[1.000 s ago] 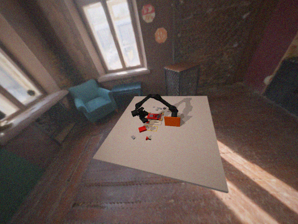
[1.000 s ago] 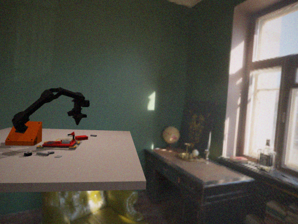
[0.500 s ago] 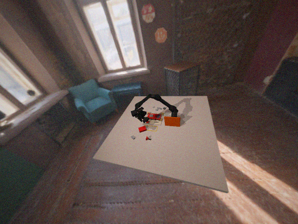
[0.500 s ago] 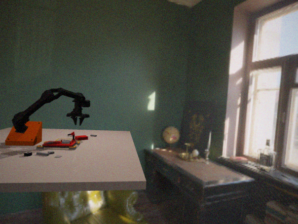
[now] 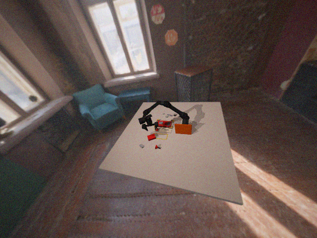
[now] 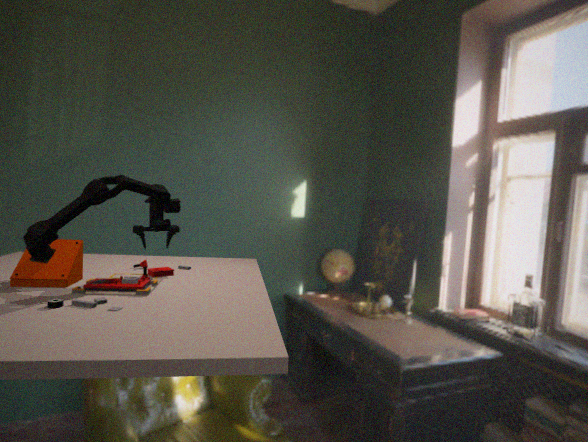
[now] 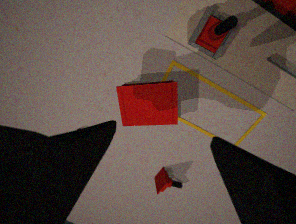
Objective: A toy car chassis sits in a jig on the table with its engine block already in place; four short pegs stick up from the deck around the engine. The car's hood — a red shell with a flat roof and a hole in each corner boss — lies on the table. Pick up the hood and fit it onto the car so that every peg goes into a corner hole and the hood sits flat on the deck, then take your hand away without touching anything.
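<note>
A small red piece with a black stub (image 5: 157, 147) (image 7: 162, 181) lies on the bench (image 5: 188, 161) (image 6: 200, 320) (image 7: 40, 65), inward from its left edge in the top view. Beyond that edge stands a blue armchair (image 5: 101, 109), near a window (image 5: 122, 37).

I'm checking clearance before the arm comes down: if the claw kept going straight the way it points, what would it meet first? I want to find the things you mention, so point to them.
Probably the red hood (image 5: 151, 137) (image 6: 161, 271) (image 7: 149, 104) or the table (image 5: 172, 161) (image 6: 200, 320) (image 7: 60, 75) close beside it; depth is unclear.
</note>
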`<control>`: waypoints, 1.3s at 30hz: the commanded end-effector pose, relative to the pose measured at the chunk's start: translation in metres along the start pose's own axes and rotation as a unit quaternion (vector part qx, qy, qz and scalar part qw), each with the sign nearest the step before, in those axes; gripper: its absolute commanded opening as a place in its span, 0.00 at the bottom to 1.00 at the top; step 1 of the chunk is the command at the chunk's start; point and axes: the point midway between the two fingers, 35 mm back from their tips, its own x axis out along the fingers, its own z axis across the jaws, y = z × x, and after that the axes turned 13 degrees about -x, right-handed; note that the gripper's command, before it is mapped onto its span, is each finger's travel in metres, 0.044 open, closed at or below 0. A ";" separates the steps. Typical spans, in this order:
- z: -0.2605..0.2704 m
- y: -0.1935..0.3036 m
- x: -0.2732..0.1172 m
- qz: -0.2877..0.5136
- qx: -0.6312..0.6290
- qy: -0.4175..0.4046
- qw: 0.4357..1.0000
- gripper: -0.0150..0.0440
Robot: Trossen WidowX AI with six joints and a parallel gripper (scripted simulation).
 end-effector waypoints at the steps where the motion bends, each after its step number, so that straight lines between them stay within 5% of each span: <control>1: 0.013 0.003 0.024 0.000 -0.403 0.010 0.915 1.00; 21: 0.021 0.003 0.039 0.007 -0.774 0.010 0.633 1.00; 39: 0.022 0.002 0.039 0.007 -0.781 0.010 0.625 1.00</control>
